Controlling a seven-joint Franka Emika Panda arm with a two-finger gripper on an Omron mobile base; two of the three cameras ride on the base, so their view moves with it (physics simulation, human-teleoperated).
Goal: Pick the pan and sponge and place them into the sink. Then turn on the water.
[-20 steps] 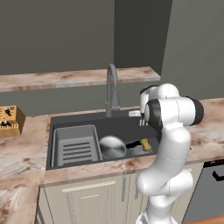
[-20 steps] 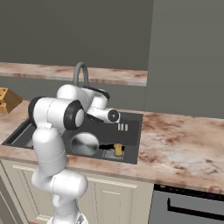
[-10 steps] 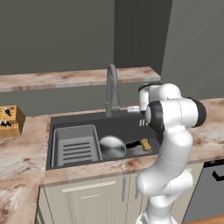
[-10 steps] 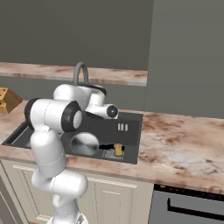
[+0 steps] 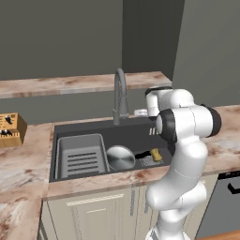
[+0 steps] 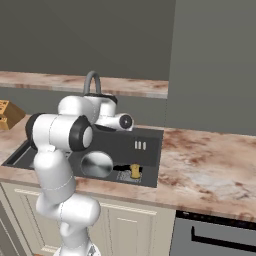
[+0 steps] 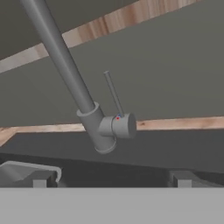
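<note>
Grey-walled kitchen, marbled brown counter with cream cabinets below. The sink is a dark recessed basin set into the counter, with a grey ridged rack at its left end. The pan sits on the sink floor just right of the rack — shiny, round, black handle pointing right. The sponge also lies in the sink, right of the pan, near the tip of the handle; from the right base camera the sponge is at the basin's near right corner, the pan left of it. A tall grey arched faucet stands at the far edge of the sink; its thin lever sticks up from the side knob. A wooden knife block is on the counter far left. The gripper is raised near the faucet base, aimed at the lever; fingers spread wide with nothing between them, not touching the faucet.
</note>
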